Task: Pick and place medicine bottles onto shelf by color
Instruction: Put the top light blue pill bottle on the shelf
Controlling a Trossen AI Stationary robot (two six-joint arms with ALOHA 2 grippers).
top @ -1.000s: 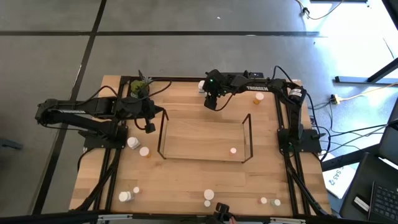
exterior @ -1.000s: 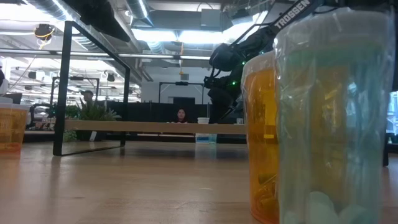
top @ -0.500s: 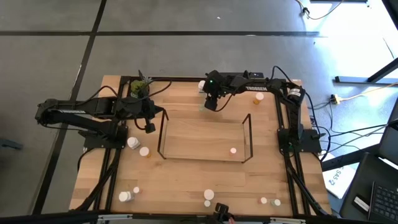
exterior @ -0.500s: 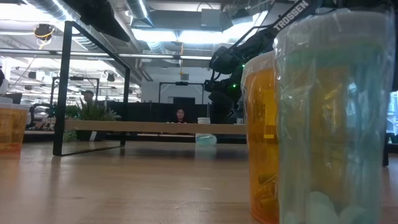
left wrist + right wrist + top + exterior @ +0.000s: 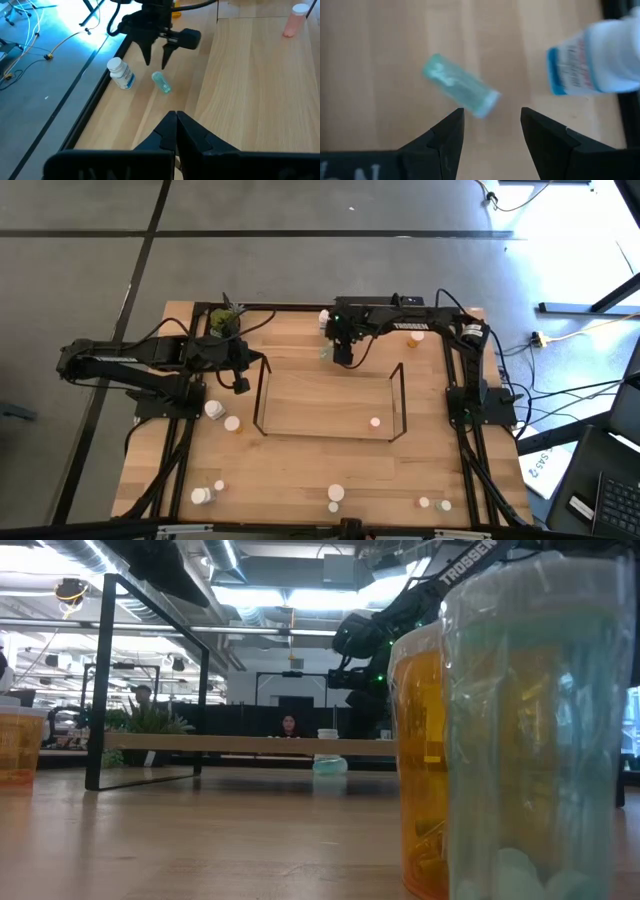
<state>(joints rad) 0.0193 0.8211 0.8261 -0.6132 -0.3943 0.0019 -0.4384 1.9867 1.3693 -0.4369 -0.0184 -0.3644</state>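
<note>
A small teal bottle (image 5: 460, 85) lies on its side on the table just beyond the shelf's far edge; it also shows in the left wrist view (image 5: 161, 82) and the low view (image 5: 330, 766). My right gripper (image 5: 492, 125) hangs open above it (image 5: 155, 62), touching nothing. A white bottle with a blue label (image 5: 121, 75) stands upright beside it. The wire shelf (image 5: 262, 395) stands mid-table with a pink bottle (image 5: 375, 421) on its wood surface. My left gripper (image 5: 176, 120) (image 5: 240, 383) is shut and empty, left of the shelf.
A potted plant (image 5: 222, 320) stands at the far left. An orange bottle (image 5: 416, 335) stands at the far right. Two bottles (image 5: 213, 410) stand left of the shelf, and several small ones (image 5: 337, 494) along the near edge. An orange (image 5: 420, 740) and a teal bottle (image 5: 540, 720) fill the low view's foreground.
The small teal bottle stood upright under my right gripper; it has tipped over and now lies on its side on the table. My right gripper has moved slightly sideways, clear of it.
</note>
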